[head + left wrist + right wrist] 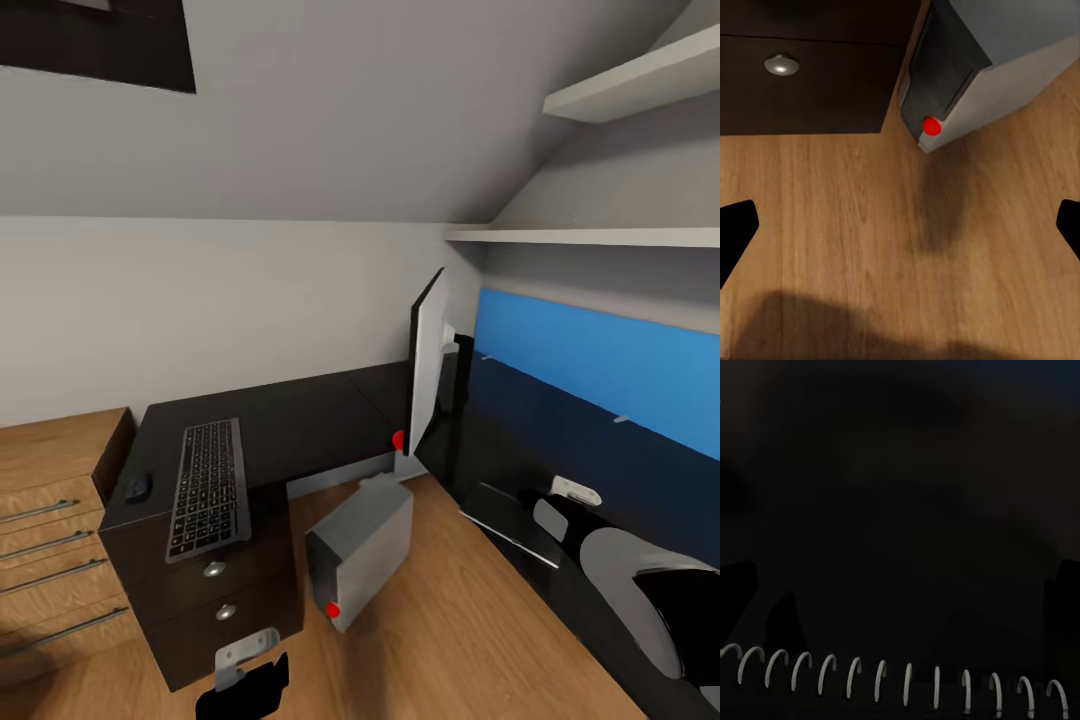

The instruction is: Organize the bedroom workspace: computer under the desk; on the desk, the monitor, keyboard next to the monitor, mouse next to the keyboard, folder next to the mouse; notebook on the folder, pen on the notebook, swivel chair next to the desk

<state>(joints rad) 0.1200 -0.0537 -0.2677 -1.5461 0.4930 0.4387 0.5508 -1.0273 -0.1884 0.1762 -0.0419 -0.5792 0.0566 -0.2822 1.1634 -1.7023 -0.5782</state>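
Head view: the left gripper (243,678) hangs low over the pale wooden floor (450,640), beside the glossy black L-shaped desk (300,425). Above and beyond it lie the slim black-keyed keyboard in a grey frame (208,487) and the small black rounded mouse (137,487), both on the desk top. Ahead of it, to its right, stands the light grey boxy computer tower (365,545), tilted and only partly under the desk; beyond that stands the thin flat monitor (428,375), seen edge-on. The right arm reaches over the desk's other wing; the right gripper's state cannot be told. Left wrist view: the left gripper (900,225) has its fingers wide apart and empty over the floor; the tower's dark front corner (945,71) lies ahead, near a black drawer with a round silver knob (781,65). Right wrist view: dark, with a row of pale wire spiral rings (892,679), probably the notebook's binding; the fingers are too dim to judge. Judgement: if the tower is the step in hand, push squarely against its flat side, low down, so it slides under without twisting.
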